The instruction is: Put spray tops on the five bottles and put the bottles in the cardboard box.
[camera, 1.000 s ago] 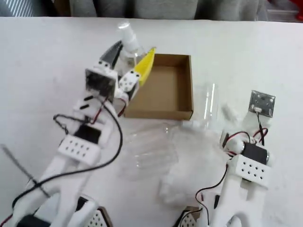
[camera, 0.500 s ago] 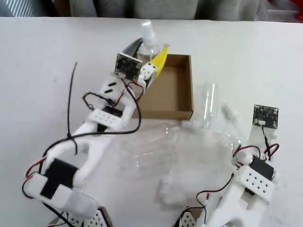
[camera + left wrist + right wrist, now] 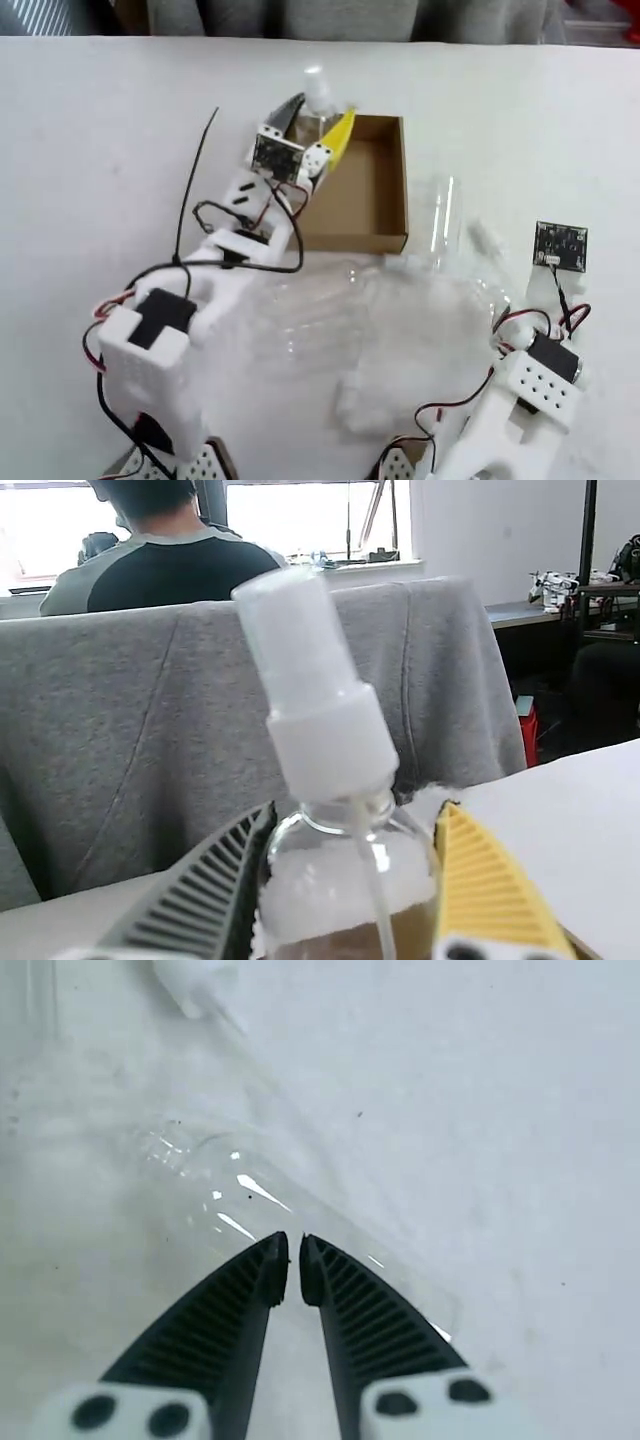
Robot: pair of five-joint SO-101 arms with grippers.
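White counter carries an open brown cardboard box. Left hand grasps a clear, white-topped spray bottle, seemingly over its corner. Right hand is clenched and empty.

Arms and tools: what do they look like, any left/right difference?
Left arm and right arm: white links, black servos, red and black wires. Left tool: one grey ribbed finger, one yellow. Right tool: both fingers black, ribbed.

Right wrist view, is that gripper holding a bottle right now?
No, the right gripper is closed with nothing between its fingers, and a clear bottle lies on the table just beyond its tips.
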